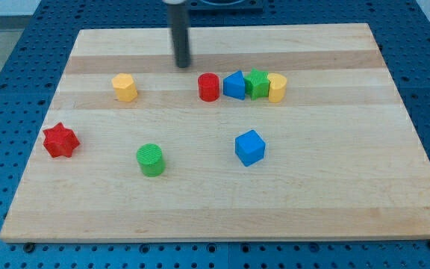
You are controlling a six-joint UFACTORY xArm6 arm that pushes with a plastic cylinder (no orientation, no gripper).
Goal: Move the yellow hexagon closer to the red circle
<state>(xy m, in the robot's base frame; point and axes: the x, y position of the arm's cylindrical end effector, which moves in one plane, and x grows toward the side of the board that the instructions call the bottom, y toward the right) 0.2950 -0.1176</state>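
Yellow hexagon is sitting well left of the red circle, while my tip, touching nothing, is hovering farther back between them, likely needing to circle leftward.

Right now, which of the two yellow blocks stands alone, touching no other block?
The yellow hexagon at the view's left stands alone; the other yellow block touches the green block in the row.

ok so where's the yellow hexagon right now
The yellow hexagon sits in the view's upper left of the board, alone, left of the red circle, with my tip above and between them.
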